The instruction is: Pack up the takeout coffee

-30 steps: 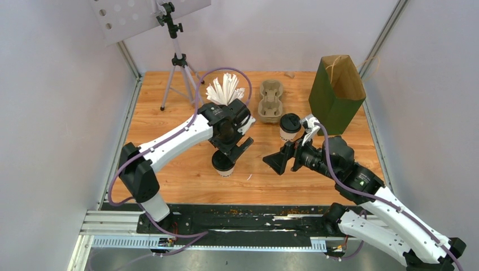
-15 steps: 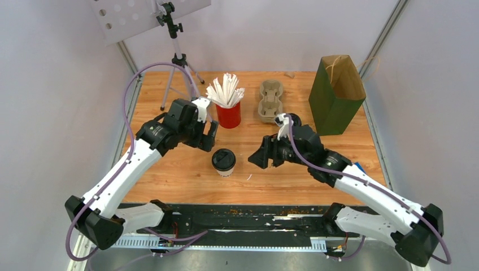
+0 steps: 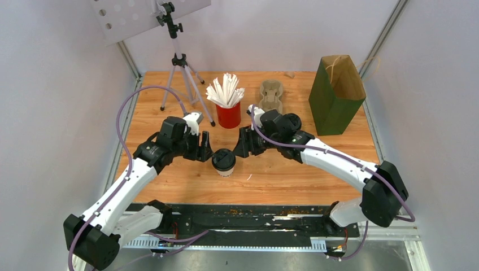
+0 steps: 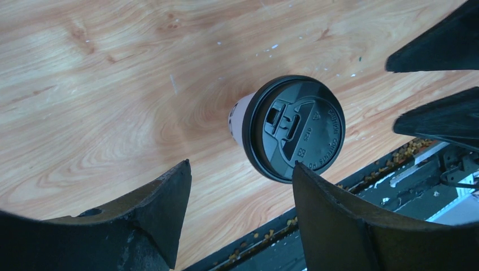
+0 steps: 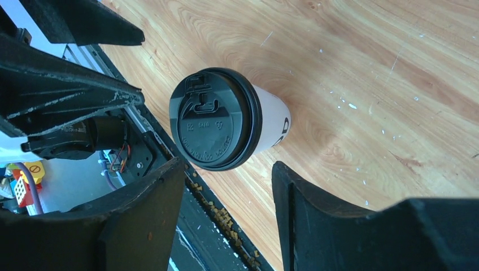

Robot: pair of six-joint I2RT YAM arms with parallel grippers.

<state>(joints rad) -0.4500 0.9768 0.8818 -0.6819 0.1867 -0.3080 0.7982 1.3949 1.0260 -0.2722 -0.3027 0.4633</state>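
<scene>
I start from the light wooden tabletop (image 3: 294,180), with the green paper bag (image 3: 336,96) standing at its right rear. The small white paper cup with black plastic lid (image 3: 224,162) stands upright at centre front, its axis vertical. It lies between my left gripper (image 3: 203,149) and right gripper (image 3: 243,148), just beside each; I cannot tell which is nearer. Both sets of jaws are parted and hold nothing. The cup sits just beyond the fingertips, not between them.

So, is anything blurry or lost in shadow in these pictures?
Top view: even light, sharp throughout, only faint shadows. Left wrist view: the cup is crisp and its lid lettering shows; the left fingers are dark, with little detail. Right wrist view: much the same, cup sharp, right fingers nearly black.
</scene>
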